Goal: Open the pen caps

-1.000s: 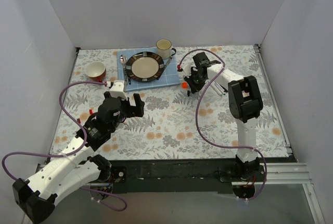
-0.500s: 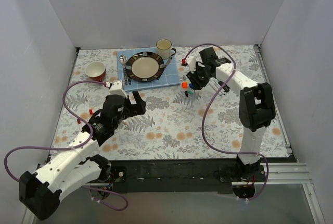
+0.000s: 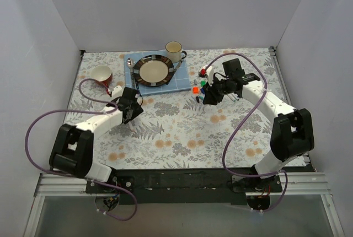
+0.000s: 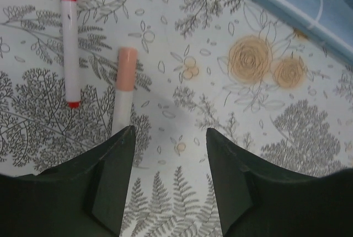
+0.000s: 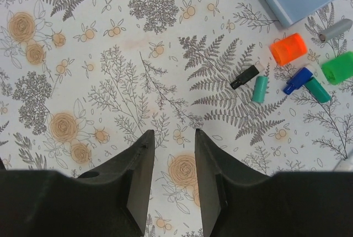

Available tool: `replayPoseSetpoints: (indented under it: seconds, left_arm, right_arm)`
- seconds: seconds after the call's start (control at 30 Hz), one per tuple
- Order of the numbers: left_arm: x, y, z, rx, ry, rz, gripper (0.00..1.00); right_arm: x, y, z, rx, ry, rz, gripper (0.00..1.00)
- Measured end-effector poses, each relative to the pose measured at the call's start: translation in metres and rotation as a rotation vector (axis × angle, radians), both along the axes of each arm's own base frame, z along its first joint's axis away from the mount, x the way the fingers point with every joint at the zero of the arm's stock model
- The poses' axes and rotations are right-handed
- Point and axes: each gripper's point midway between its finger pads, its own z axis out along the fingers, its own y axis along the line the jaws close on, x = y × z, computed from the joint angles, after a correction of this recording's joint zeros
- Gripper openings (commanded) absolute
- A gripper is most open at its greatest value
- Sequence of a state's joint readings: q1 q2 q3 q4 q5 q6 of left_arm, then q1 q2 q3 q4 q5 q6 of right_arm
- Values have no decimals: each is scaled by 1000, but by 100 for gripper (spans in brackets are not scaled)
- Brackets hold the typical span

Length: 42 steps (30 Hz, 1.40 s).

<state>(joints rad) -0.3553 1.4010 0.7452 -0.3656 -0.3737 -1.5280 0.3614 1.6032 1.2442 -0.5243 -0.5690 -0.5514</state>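
Left gripper point(image 4: 170, 133) half open, holding nothing | we see the pen point(image 4: 122, 107) just ahead, by the left jaw, lying lengthwise away from us, pink cap point(image 4: 126, 69) at far end | right gripper point(image 5: 174, 135) part open, empty, well apart, so left is nearer

**A:** What does the counter point(image 3: 182, 132) look like?

**B:** It has a pale leaf-and-flower print. A blue mat point(image 3: 182, 82) lies at the back, with a red cup point(image 3: 102, 75) to its left.

**A:** Anything smaller?

**B:** Near the mat's corner lie an orange cap point(image 5: 288, 48), a green cap point(image 5: 337, 67), a teal cap point(image 5: 259, 89) and a blue cap point(image 5: 298, 80). On the left lie a red-capped pen point(image 4: 70, 44) and a peach-capped pen point(image 4: 124, 96).
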Motion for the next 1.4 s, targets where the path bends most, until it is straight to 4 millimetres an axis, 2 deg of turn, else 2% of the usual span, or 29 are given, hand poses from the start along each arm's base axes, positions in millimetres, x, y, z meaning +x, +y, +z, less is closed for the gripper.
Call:
replayPoseSetpoints:
  seconds: [0.13,0.37,0.5,0.7,0.83,0.9,1.1,1.17,1.2,1.3,1.4]
  left_arm:
    - [23,9,-1,61,43,73,52]
    - [34,37,-3,130,92,131,46]
    - [34,49,-12,152,128,139,37]
    - [29,46,-29,156,192,101,32]
    - [29,45,-29,150,191,94,32]
    - [30,45,-29,145,189,94,36]
    - [34,50,-30,128,181,110,34]
    - [36,50,-30,125,179,110,29]
    - [37,50,-30,122,179,109,21]
    - [39,49,-30,110,172,98,8]
    - [41,45,-29,81,149,81,1]
  right_arm:
    - [-5,4,0,26,7,18,43]
    - [-9,8,15,70,-31,39,43]
    - [-11,9,17,82,-38,45,43]
    - [-12,10,17,89,-35,50,43]
    - [-12,10,17,89,-34,49,43]
    - [-12,10,17,91,-32,50,43]
    - [-17,10,19,103,-30,49,43]
    - [-17,10,21,108,-33,50,43]
    - [-17,11,21,109,-33,50,43]
    - [-18,11,23,116,-31,54,43]
    - [-20,12,24,123,-34,58,43]
